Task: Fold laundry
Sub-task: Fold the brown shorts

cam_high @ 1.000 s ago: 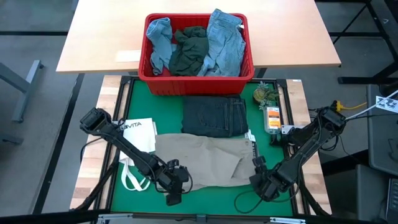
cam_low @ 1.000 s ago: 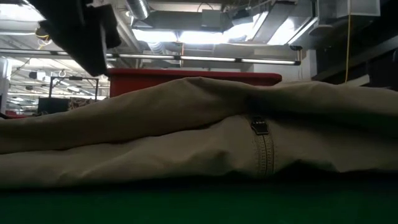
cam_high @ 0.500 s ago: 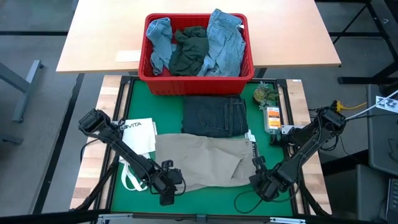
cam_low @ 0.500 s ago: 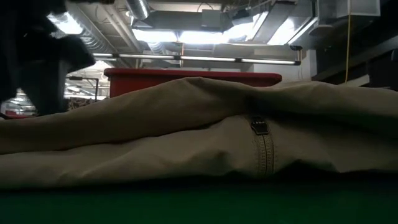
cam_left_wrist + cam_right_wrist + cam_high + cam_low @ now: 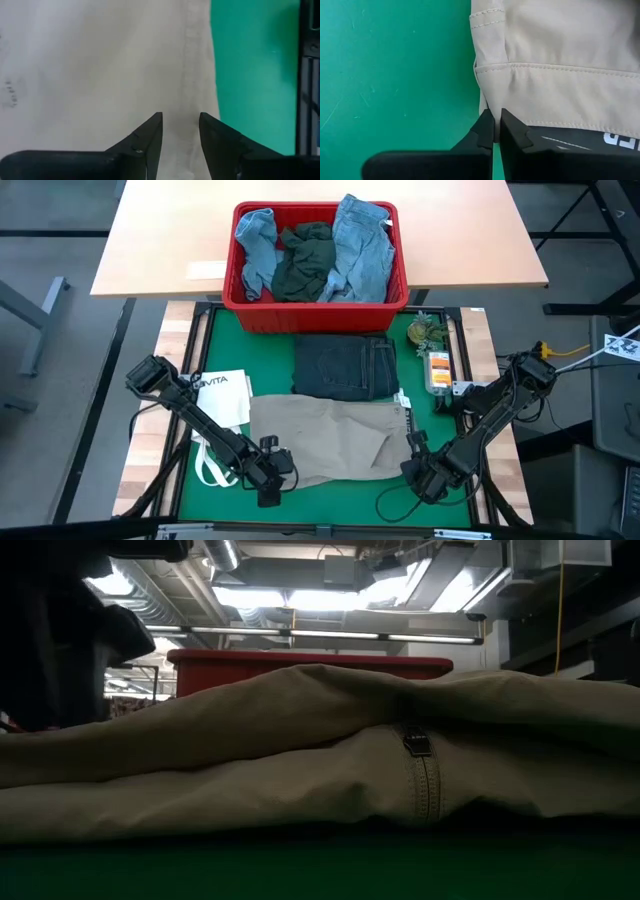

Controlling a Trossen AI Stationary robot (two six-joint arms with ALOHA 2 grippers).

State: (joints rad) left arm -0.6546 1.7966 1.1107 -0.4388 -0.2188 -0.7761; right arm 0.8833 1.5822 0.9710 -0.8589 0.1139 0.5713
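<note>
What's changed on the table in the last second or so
The left claw slid leftward along the near edge of the beige pants and now sits over their near-left corner. The right claw stayed at the near-right corner, closed on the hem. Pants, folded jeans and red basket didn't move.

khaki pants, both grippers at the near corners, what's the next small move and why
Probably close the left gripper: its jaws stand apart over the khaki pants edge, while the right gripper is already pinched shut on the other near corner. Both need a grip before lifting to fold.
</note>
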